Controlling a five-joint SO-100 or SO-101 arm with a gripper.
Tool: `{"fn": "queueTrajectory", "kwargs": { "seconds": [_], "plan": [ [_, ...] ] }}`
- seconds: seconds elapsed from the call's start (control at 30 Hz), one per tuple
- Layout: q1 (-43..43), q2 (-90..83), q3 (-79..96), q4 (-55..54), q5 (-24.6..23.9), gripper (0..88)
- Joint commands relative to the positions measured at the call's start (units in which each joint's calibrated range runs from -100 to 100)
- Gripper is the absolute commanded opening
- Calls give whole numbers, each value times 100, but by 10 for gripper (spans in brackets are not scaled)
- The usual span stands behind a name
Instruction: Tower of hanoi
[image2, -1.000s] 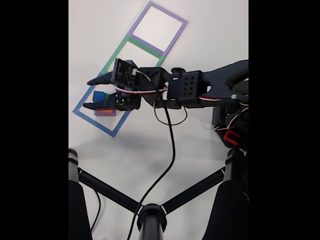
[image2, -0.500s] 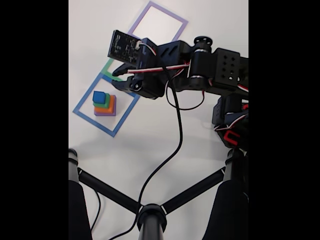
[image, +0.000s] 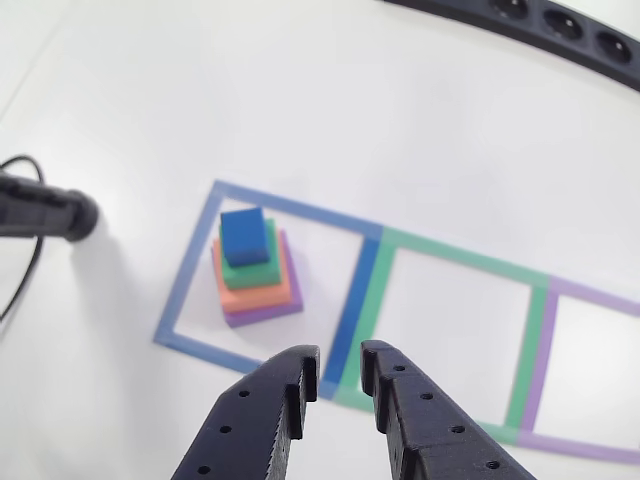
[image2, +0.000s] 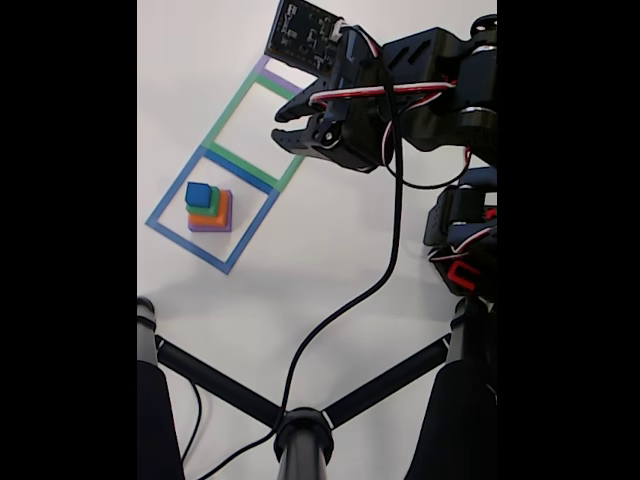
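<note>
The tower of hanoi (image: 254, 268) stands stacked, blue cube topmost, inside the blue outline (image: 190, 282) at left of the other view, while the empty pincer (image: 337, 374), jaws slightly apart, hovers at bottom centre.

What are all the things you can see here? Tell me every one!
blue cube: one, dark blue, top of the stack inside the blue square outline.
green cube: one, green, under the blue cube.
orange cube: one, orange, under the green cube.
purple cube: one, purple, bottom of the stack, on the table.
blue square outline: one, blue, flat on the table, around the stack.
green square outline: one, green, next to the blue one, nothing inside.
purple square outline: one, purple, next to the green one.
black strip with round holes: one, black, top right in the other view.
table: one, white.
black stand with legs: one, bottom of the fixed view.
gripper: one, black, slightly open, empty, above the outlines.
</note>
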Motion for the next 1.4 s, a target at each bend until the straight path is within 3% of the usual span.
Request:
{"fn": "queueTrajectory", "kwargs": {
  "seconds": [0.0, 0.13, 0.23, 0.27, 0.33, 0.43, 0.5, 0.53, 0.67, 0.73, 0.77, 0.8, 0.83, 0.87, 1.03, 1.27, 1.37],
  "plan": [
    [-5, -450, 253, -254, 0, 0],
    [102, -835, 1016, -619, 0, 0],
    [224, -1236, 1762, -1104, -1085, 0],
    [262, -1436, 2116, -1371, -1654, 0],
    [407, -1749, 2743, -1752, -1875, 0],
    [605, -1893, 3261, -1922, -2592, 0],
    [681, -1949, 3588, -2124, -3934, 0],
    [735, -2005, 3752, -2197, -4154, 0],
    [780, -2454, 4397, -2521, -6581, 0],
    [758, -2718, 4742, -2537, -8290, 0],
    [780, -2854, 4942, -2561, -9632, 0],
    [826, -2975, 5115, -2569, -10294, 0],
    [880, -3127, 5360, -2569, -10643, 0],
    [933, -3279, 5596, -2577, -11415, 0],
    [1238, -4120, 6550, -2415, -13419, 0],
    [1528, -4753, 7341, -2456, -16691, 0],
    [1505, -4890, 7541, -2270, -17629, 0]
  ]
}}
